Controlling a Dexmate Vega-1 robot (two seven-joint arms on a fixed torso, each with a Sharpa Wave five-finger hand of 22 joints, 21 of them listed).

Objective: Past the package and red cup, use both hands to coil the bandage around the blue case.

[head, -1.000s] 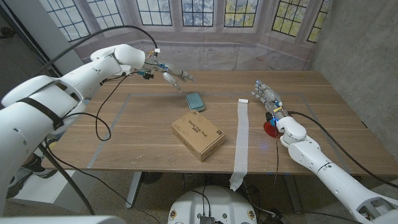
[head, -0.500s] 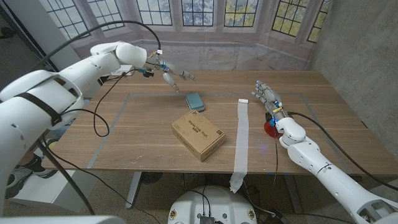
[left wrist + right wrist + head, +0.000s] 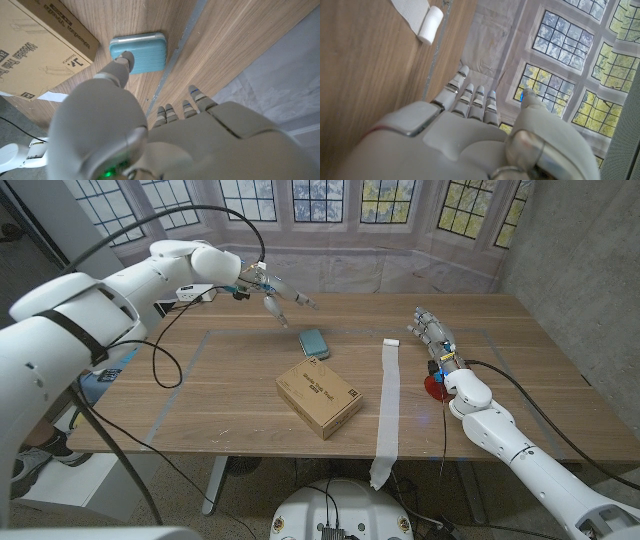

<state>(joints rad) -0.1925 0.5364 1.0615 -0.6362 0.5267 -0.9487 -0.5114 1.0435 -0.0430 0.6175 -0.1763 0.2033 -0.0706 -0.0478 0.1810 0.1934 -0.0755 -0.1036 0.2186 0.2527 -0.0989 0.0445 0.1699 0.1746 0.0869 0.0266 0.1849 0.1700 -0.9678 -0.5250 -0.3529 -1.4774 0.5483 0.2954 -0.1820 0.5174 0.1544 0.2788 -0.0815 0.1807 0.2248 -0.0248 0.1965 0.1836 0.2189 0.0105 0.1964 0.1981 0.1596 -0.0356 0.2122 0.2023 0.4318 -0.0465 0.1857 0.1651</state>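
Left hand (image 3: 276, 299) still over wooden table (image 3: 230, 390)

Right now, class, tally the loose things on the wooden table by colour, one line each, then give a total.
Blue: 1, the case
Brown: 1, the cardboard package
White: 1, the unrolled bandage
Red: 1, the cup, partly hidden by the right arm
Total: 4

Bay of leaded windows (image 3: 300, 200) behind wooden table (image 3: 520, 370).
Grey wall (image 3: 580, 260) seen right; foliage lit beyond panes.
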